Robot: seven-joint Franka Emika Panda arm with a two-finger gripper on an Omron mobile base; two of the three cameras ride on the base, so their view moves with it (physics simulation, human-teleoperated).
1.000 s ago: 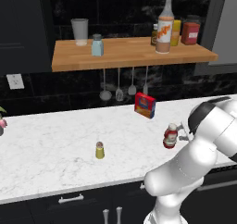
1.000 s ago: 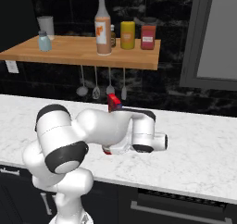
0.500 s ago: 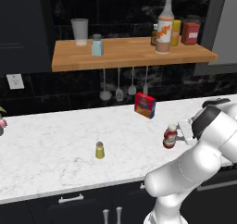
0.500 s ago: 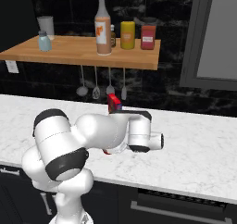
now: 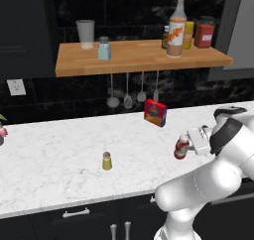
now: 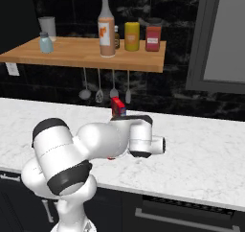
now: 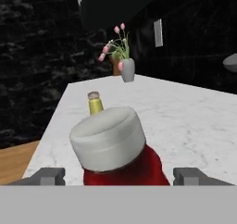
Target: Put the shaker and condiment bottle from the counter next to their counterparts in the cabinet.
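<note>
- Currently the long white marble-patterned counter [image 5: 59, 159] with grey veins and dark drawers is running across both base views, under the wide light-brown wooden cabinet shelf [image 5: 139, 60] on the dark wall.
- White robot arm [image 5: 208, 184] is reaching low over the counter, with its gripper [image 5: 194, 141] sitting just beside the bottle at the right of the left base view.
- Tall bottle with an orange label and slim pale neck [image 5: 176, 28] is standing upright on the right half of the shelf, near a yellow jar [image 6: 131, 36] and a red jar [image 6: 153, 37].
- Red and yellow box [image 5: 155, 113] is standing on the counter near the back wall.
- Small red condiment bottle with a white cap [image 7: 115, 146] is tilted at the counter; in the hand view it is sitting between the two dark finger tips [image 7: 46, 176], with a gap on each side.
- Jaws are standing wide, straddling the bottle; contact is not visible.
- Pale blue shaker with a grey cap [image 5: 104, 48] is standing on the left half of the shelf, beside a pale cup [image 5: 85, 33].
- Small yellow-green shaker with a grey-silver cap [image 5: 106, 160] is standing upright on the counter, well apart from the red bottle.
</note>
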